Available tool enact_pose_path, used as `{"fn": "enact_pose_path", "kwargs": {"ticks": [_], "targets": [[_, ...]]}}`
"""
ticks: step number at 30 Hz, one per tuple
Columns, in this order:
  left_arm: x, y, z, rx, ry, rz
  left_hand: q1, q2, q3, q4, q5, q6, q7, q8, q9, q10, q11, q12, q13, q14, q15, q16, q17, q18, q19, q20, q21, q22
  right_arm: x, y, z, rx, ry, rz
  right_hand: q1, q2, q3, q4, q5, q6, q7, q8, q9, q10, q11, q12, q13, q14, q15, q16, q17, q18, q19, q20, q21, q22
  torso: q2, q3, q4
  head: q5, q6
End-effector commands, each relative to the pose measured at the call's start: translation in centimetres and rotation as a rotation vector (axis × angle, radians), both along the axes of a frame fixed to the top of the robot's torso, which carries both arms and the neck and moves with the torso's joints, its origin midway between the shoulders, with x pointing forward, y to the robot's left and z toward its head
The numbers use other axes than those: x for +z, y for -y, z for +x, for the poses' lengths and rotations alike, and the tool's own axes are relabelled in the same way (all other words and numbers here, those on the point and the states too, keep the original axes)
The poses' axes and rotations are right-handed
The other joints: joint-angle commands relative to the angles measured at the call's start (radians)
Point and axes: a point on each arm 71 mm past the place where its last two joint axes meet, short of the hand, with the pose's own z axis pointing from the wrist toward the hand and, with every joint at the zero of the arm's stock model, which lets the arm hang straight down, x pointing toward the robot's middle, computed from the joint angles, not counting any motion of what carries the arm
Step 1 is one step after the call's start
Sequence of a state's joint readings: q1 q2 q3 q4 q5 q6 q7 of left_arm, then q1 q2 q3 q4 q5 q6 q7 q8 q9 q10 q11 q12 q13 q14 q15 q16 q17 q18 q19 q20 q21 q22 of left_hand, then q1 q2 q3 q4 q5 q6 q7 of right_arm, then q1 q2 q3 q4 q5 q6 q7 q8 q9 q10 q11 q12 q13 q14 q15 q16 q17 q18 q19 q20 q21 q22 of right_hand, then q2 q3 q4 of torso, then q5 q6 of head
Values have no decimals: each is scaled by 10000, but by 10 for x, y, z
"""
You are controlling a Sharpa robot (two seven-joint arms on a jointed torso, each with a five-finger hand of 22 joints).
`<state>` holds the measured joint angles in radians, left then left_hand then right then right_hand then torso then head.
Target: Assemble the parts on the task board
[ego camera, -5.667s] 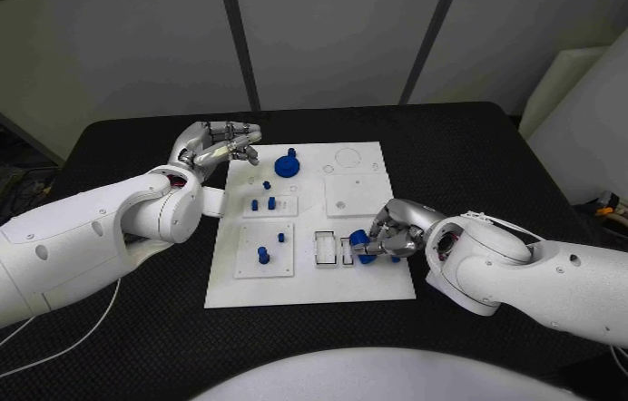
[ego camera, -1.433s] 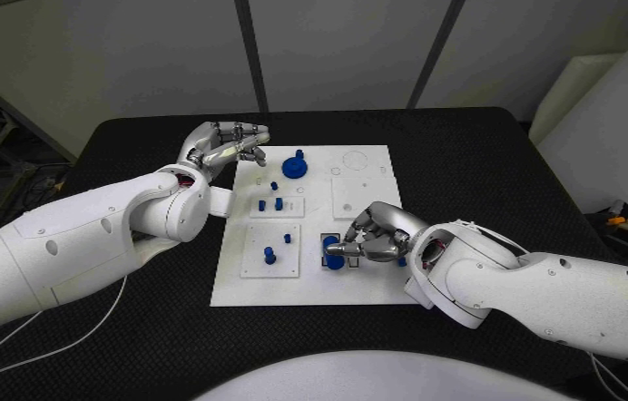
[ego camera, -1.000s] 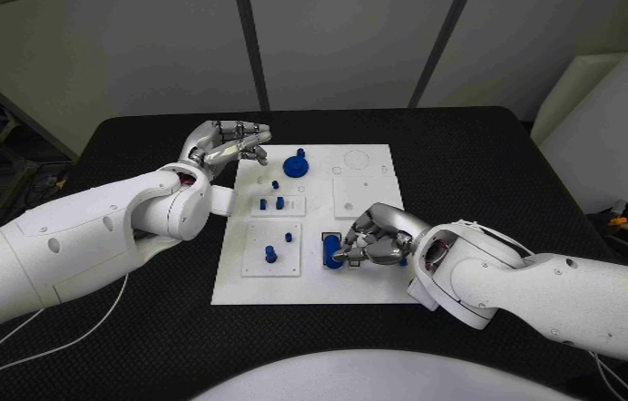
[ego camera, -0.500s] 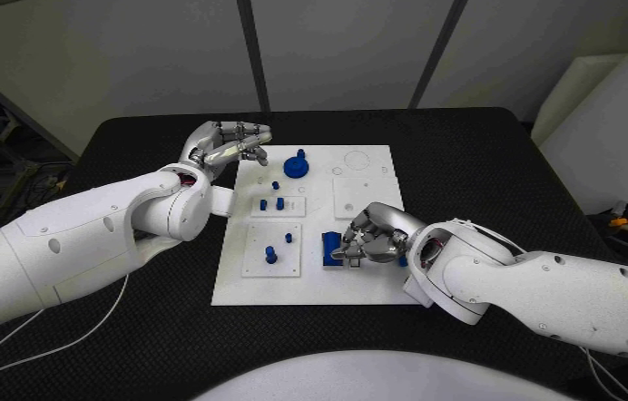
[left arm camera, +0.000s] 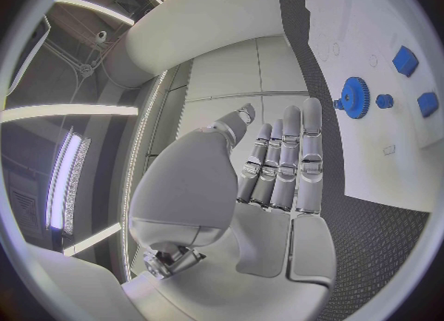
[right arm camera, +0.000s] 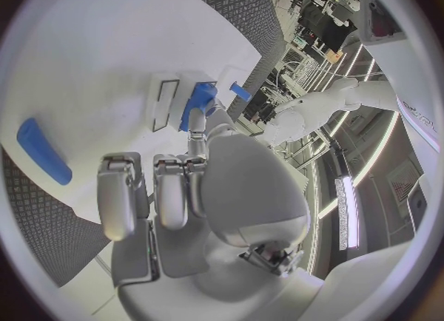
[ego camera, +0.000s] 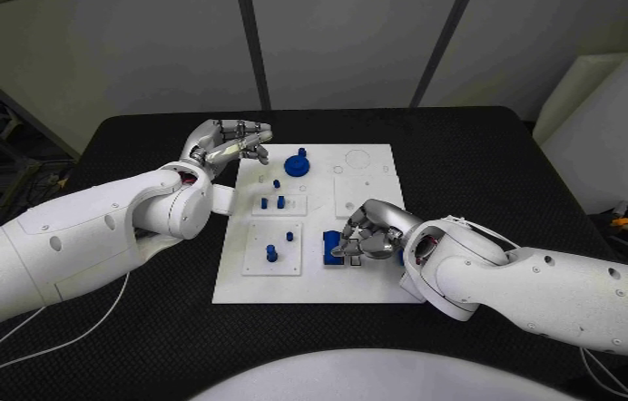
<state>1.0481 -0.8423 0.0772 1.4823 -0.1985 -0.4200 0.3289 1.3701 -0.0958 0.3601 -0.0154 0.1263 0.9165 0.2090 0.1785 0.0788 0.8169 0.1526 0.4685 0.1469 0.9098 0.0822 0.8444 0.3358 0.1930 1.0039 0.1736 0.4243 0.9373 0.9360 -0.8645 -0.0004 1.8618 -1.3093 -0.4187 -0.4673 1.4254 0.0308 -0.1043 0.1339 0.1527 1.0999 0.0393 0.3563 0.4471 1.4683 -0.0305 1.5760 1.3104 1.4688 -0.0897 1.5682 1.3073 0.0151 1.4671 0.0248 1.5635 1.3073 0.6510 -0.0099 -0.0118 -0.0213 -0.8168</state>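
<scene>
Right hand point(ego camera: 367, 235): thumb tip at a blue piece point(ego camera: 332, 249), not holding it; the piece already sits in a slot on the white board point(ego camera: 370, 290).
Left hand point(ego camera: 230, 142): holds nothing, fingers extended, parked at the board's far corner, well clear.
Gear point(ego camera: 297, 162): lying flat near it.

Black tabletop point(ego camera: 485, 161) with a fine textured surface, standing before a wall of pale grey panels point(ego camera: 347, 29) parted by dark upright strips point(ego camera: 249, 34). At three o'clock, a white slab point(ego camera: 583, 115) leaning beside the tabletop. Long bright ceiling lights point(left arm camera: 92, 9) overhead. At nine o'clock, dark floor with cables point(ego camera: 33, 188).
</scene>
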Motion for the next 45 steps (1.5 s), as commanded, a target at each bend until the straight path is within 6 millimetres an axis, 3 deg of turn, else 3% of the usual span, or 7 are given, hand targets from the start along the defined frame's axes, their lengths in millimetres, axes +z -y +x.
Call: {"fn": "enact_pose_path", "kwargs": {"ticks": [1, 9, 15, 24, 37, 39, 45], "targets": [[1, 1, 0, -86, 46, -52, 8, 101, -1, -55, 6, -83, 4, 31, -7, -77, 22, 44, -15, -44, 15, 20, -16, -114, 47, 23, -61, -15, 4, 2, 0, -63, 521, -117, 98, -33, -6, -74, -25, -9, -82, 33, 7, 1025, -75, -52, 2604, 1020, -68, 26, 2635, -116, 965, -85, -13, 2508, -2, 3, -16, -15, 11], [1, -1, 0, -48, 46, -32, 8, 101, -1, -55, 6, -83, 4, 31, -7, -77, 22, 44, -15, -44, 15, 20, -16, -114, 47, 23, -61, -15, 14, 25, -7, -529, 655, 644, -499, -220, -174, 291, 973, -248, 69, -218, -96, 1025, 35, -52, 2604, 1019, 4, 26, 2634, -110, 952, -48, -31, 2484, -19, 4, -21, -54, 53], [1, -2, 0, -9, 44, -14, 8, 101, -1, -55, 6, -83, 4, 31, -7, -77, 22, 44, -15, -44, 15, 20, -16, -114, 47, 23, -61, -15, 20, 68, -11, -1073, 435, 396, -617, -124, -101, 460, 1180, -656, 340, -783, -367, 1025, 265, -52, 2604, 1000, 189, -32, 2553, -82, 893, 96, -104, 2382, -34, 4, -36, -129, 109], [-1, 0, 0, -29, 6, -26, 7, 108, -2, -60, 5, -101, 7, 56, -8, -103, 26, 83, -24, -46, 18, 26, -27, -115, 52, 24, -64, -24, 23, 107, -14, -1465, 425, -1006, -766, -227, -152, 594, 1140, -663, 455, -1110, -533, 924, 371, -245, 2494, 971, 288, -118, 2434, -57, 844, 206, -166, 2295, -66, 22, -121, -343, 185], [-5, 2, -2, -54, -78, -41, 26, 105, 2, -77, 7, -104, 5, 66, -8, -109, 24, 96, -27, -48, 15, 28, -30, -114, 54, 21, -63, -25, 11, 111, -9, -1414, 190, -2273, -1041, -463, -281, 848, 1052, -504, 480, -1265, -572, 857, 402, -382, 2418, 951, 324, -182, 2349, -32, 794, 266, -233, 2207, -50, 83, -186, -423, 203], [-5, 2, -2, -58, -82, -43, 26, 105, 2, -77, 7, -104, 5, 66, -8, -109, 24, 96, -27, -48, 15, 28, -30, -114, 54, 21, -63, -25, 9, 109, -8, -1381, 166, -2356, -1154, -583, -440, 960, 1619, -486, 484, -1337, -572, 852, 409, -394, 2412, 950, 328, -184, 2346, -31, 791, 272, -240, 2200, -48, 84, -176, -439, 195], [-6, 1, -2, -49, -83, -39, 26, 105, 2, -77, 7, -104, 5, 66, -8, -109, 24, 96, -27, -48, 15, 28, -30, -114, 54, 21, -63, -25, 6, 105, -6, -1272, 167, -2573, -1192, -635, -546, 1003, 1764, -472, 486, -1368, -564, 852, 410, -397, 2411, 951, 330, -184, 2347, -29, 790, 273, -244, 2196, -48, 67, -189, -429, 141]]}}
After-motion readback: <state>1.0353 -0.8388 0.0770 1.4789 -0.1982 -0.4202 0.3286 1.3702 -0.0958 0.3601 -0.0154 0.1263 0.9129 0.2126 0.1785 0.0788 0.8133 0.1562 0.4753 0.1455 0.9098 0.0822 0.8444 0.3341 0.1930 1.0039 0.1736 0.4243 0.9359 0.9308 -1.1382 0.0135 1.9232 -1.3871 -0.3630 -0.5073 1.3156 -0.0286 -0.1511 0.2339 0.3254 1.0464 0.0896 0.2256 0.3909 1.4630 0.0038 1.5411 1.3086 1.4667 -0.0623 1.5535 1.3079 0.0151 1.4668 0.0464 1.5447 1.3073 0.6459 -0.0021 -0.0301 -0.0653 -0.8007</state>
